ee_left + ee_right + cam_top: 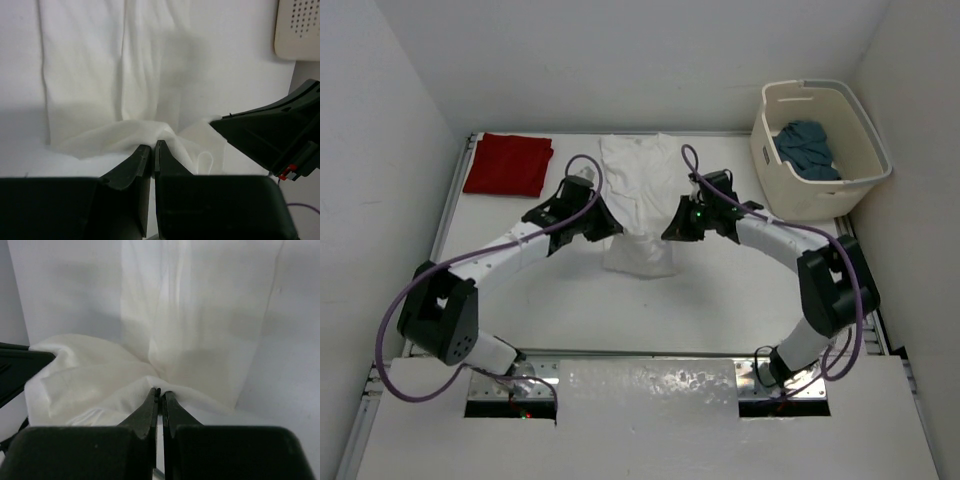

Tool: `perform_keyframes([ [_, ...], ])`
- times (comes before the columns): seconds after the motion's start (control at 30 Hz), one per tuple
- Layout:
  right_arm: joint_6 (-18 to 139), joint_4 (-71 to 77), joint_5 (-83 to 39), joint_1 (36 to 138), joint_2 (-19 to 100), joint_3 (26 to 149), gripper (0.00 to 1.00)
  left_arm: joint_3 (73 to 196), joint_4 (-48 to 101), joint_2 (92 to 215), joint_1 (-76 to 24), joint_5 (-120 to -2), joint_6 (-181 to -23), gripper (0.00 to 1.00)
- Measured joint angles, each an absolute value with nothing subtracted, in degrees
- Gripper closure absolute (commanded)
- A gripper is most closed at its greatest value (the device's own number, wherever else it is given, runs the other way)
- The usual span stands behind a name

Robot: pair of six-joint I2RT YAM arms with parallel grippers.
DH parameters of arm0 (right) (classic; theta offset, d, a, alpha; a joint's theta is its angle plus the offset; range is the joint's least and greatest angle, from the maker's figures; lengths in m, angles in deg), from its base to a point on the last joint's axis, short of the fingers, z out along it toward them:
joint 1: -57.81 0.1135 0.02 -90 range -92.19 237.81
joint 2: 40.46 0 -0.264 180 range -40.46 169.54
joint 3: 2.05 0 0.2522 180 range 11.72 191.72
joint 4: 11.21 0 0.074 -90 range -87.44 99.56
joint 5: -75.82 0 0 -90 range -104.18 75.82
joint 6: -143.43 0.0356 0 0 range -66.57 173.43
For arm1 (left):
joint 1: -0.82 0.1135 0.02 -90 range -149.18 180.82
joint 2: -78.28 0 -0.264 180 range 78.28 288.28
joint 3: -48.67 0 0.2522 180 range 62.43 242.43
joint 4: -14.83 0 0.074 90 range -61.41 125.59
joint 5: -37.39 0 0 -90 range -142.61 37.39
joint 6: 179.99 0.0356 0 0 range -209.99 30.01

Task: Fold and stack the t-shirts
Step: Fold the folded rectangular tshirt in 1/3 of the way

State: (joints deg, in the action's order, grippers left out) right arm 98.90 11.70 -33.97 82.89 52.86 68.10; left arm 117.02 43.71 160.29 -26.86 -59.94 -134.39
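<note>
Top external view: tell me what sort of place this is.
Probably a robot lab cell: white table between bare panels, left arm and right arm bolted at its edge, laundry basket staged for folding.

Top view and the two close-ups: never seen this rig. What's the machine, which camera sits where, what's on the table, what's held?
The machine is two robot arms bolted at the near edge of a table, each ending in a two-finger gripper. The wide picture comes from a fixed camera above and behind them, with the left arm on the left. The two close-ups come from cameras on the wrists, each looking past its arm's own fingers. On the table lie a folded red t-shirt at the far left and a white t-shirt in the middle. A cream laundry basket at the far right holds a teal-blue shirt. The left gripper and the right gripper are both shut, each pinching the white shirt's near end, which is bunched up between them.
</note>
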Motion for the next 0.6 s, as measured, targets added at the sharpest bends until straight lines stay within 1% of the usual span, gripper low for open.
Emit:
perform_keyframes([
  [0.37, 96.1, 15.3, -34.3, 77.2, 67.7, 87.1, 1.0, 135.1, 42.6, 177.3, -22.0, -59.7, -130.9, 1.0],
  [0.6, 95.6, 16.5, -34.8, 75.2, 75.0, 95.2, 1.0, 141.1, 43.7, 183.0, -19.4, -59.7, -129.0, 1.0],
])
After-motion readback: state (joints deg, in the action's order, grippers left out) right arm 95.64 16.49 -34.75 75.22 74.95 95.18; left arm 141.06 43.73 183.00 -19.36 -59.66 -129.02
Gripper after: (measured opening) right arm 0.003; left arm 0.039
